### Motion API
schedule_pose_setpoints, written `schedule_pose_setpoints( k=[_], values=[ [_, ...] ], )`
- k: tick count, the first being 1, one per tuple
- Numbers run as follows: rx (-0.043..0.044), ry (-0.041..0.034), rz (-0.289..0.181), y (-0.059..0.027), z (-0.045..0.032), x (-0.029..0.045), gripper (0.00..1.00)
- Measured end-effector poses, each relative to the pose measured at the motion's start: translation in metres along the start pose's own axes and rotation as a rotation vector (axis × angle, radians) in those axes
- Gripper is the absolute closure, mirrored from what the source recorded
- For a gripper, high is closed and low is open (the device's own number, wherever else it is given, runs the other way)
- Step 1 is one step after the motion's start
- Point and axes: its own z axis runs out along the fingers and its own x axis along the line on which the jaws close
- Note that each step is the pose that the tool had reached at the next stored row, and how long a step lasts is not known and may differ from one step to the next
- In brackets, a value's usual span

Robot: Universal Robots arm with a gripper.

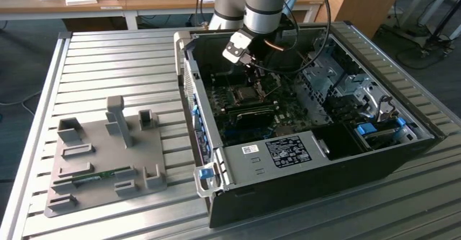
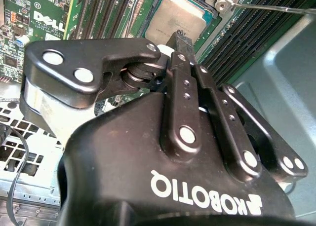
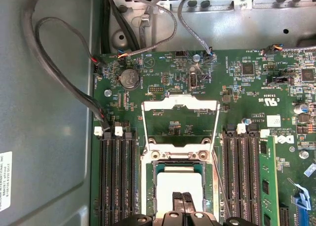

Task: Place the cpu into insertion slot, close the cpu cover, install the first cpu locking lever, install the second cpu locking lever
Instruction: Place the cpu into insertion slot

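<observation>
The gripper (image 3: 183, 202) is being held inside the open computer case (image 1: 324, 180), right over the socket. Its two fingers (image 3: 177, 202) are being pressed together with no gap seen between them, and nothing is being gripped.

The cpu (image 3: 178, 184) is being seen lying flat in its slot on the green board (image 3: 163, 70). The fingertips are being pointed at its silvery top. In the second wrist view they are seen very close to it, but it cannot be told if it is being touched.

The cpu cover (image 3: 180, 103) is being seen open, swung back from its hinge. The hinge is lying along the cpu's edge that is far from the fingers. So the cover is placed past the cpu, straight ahead of the fingertips, and its hinge line is running across that path.
</observation>
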Motion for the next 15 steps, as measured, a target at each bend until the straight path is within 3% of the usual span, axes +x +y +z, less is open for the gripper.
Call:
schedule_pose_setpoints(
  k=[15],
  values=[
    [-0.0001, -0.0001, 0.0, 0.0005, -0.0081, 0.0002, 0.89]
  ],
)
